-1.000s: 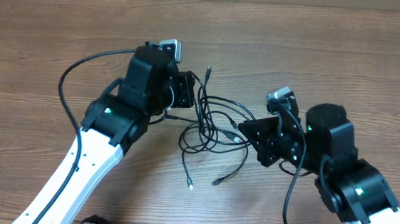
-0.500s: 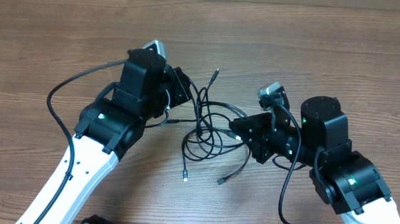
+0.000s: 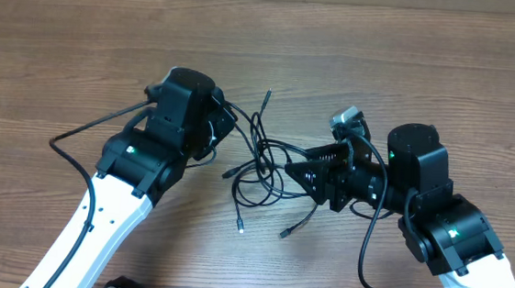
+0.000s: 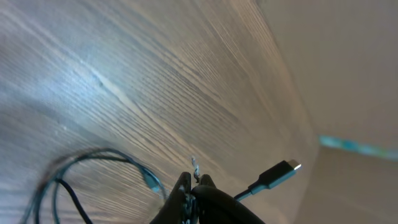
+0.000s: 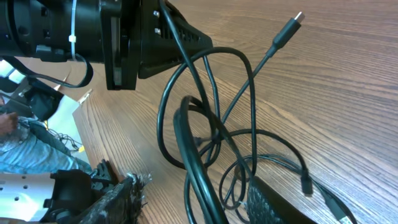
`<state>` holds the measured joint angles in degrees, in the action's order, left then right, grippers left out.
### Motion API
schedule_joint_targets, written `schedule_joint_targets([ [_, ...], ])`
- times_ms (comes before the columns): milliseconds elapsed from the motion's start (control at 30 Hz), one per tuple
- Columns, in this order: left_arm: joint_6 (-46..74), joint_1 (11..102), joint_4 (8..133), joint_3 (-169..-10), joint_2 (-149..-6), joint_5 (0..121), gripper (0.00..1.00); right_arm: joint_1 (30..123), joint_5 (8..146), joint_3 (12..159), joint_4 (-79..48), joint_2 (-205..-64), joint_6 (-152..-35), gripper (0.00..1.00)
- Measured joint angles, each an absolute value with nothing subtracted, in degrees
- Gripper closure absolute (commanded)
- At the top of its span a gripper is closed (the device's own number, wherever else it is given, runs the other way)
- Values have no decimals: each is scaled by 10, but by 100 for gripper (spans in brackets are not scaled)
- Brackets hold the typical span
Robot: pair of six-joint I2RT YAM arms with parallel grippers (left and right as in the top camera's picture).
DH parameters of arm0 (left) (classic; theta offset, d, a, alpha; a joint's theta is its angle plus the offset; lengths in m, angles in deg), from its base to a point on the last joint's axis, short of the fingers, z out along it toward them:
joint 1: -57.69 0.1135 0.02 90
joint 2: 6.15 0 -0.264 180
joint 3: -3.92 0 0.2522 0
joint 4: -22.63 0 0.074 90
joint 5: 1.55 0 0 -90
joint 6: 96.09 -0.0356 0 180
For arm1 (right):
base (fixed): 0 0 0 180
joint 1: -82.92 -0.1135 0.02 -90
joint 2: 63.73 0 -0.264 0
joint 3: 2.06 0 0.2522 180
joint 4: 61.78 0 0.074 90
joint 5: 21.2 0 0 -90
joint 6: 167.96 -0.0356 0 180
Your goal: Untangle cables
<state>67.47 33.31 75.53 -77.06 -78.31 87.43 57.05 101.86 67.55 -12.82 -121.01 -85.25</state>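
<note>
Left claw (image 4: 194, 186) pinches a cable (image 4: 264, 179), clear only from its wrist; right claw (image 5: 199, 196) gapes around the tangle (image 3: 269, 168).

Matt wood-grain table (image 3: 429, 66); glossy, perhaps rubbery cables (image 3: 269, 168).

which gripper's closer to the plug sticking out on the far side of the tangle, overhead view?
Left. The left gripper, shut on the cables, sits close on the left of the plug. The right gripper, open, is at the near-right side of the tangle, clearly farther.
</note>
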Motion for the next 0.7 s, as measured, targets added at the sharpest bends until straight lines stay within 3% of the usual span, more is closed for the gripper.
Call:
schedule_joint_targets([
  [267, 803, 292, 754, -771, -783, 873, 96, 565, 1031, 676, -139, -1210, -846, 47],
  [533, 841, 254, 731, -771, -783, 879, 96, 550, 1035, 676, -142, -1210, -838, 58],
  [700, 845, 253, 722, -771, -783, 881, 96, 550, 1033, 676, -141, -1211, -839, 59],
])
